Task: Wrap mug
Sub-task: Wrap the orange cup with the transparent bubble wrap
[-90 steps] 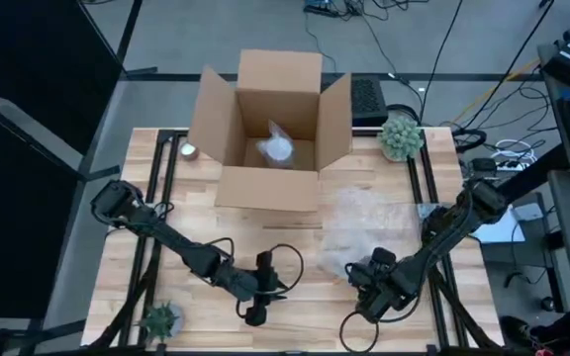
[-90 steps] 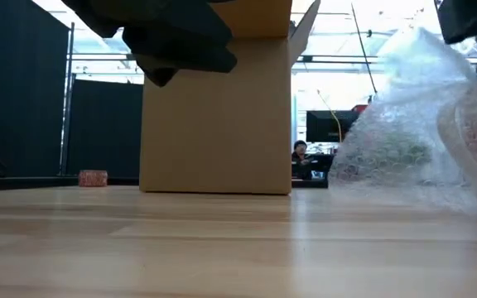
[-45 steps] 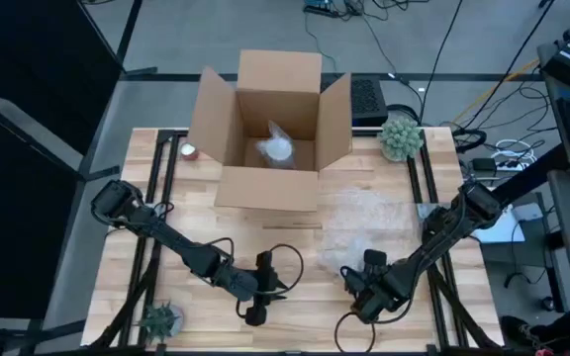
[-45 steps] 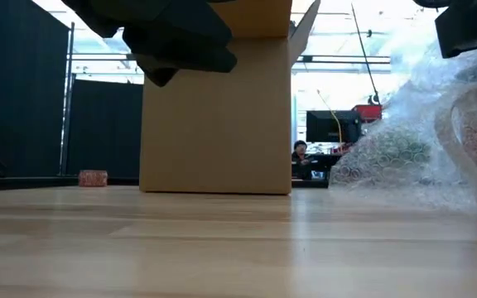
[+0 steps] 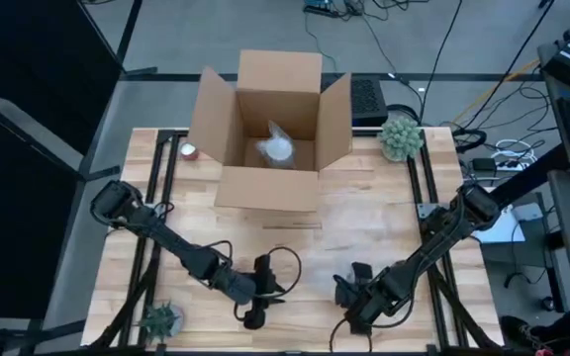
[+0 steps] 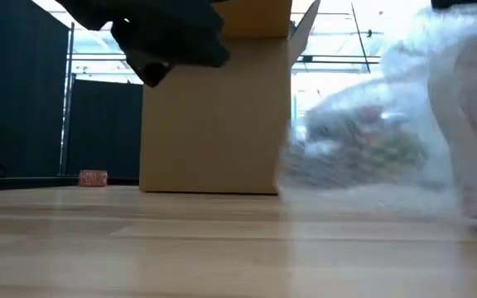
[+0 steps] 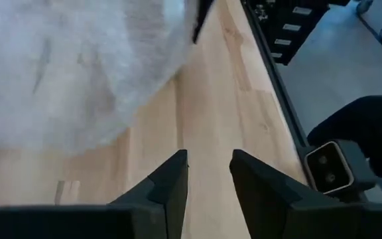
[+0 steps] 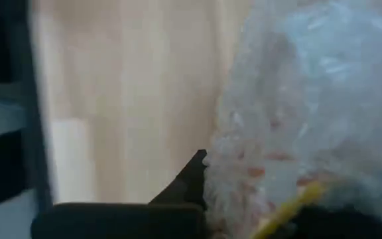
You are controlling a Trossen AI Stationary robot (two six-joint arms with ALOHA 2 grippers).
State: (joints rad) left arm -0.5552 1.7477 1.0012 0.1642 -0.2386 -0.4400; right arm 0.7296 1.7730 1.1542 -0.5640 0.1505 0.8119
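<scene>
- High view: the right gripper [image 5: 349,295] sits low at the table's [image 5: 364,213] near edge, pressed into bubble wrap [image 8: 310,99]; whether its fingers are parted cannot be told.
- The left gripper [image 7: 207,176], near the front centre, holds nothing, fingers slightly apart.
- The wrap's bundle [image 6: 379,141] lies on the right; its long axis is unclear.
- A cardboard box [image 5: 270,129] stands open at the far side, holding a pale wrapped item [image 5: 275,148].

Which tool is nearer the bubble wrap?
Right. The right tool is against the bubble wrap; the left tool hovers apart beside it, open and empty.
</scene>
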